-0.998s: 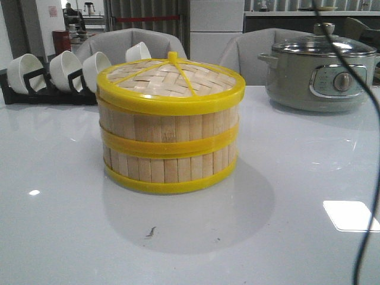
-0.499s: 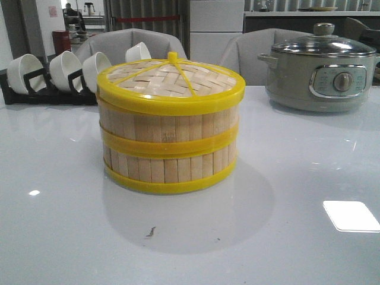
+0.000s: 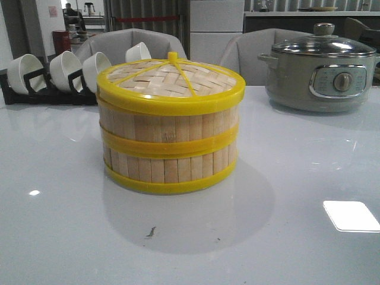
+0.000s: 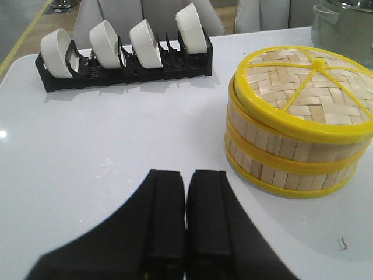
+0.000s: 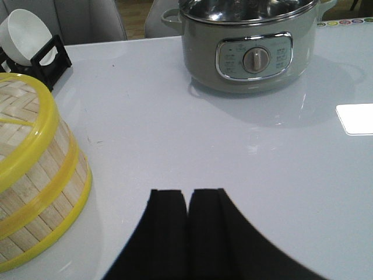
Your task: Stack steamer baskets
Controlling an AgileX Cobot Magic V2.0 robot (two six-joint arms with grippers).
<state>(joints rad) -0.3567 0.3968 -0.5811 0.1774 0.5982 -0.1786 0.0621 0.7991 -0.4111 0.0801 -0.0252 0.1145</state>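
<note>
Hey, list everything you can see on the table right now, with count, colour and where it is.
steamer baskets: two, pale bamboo with yellow rims, stacked at table centre
woven lid: one, bamboo with yellow rim, on the stack
white bowls: four, in a black rack, back left
electric pot: one, grey with glass lid, back right
table: one, glossy white
left gripper: black, jaws closed, empty
right gripper: black, jaws closed, empty

Two stacked steamer baskets, one woven lid, four white bowls, one grey pot.
</note>
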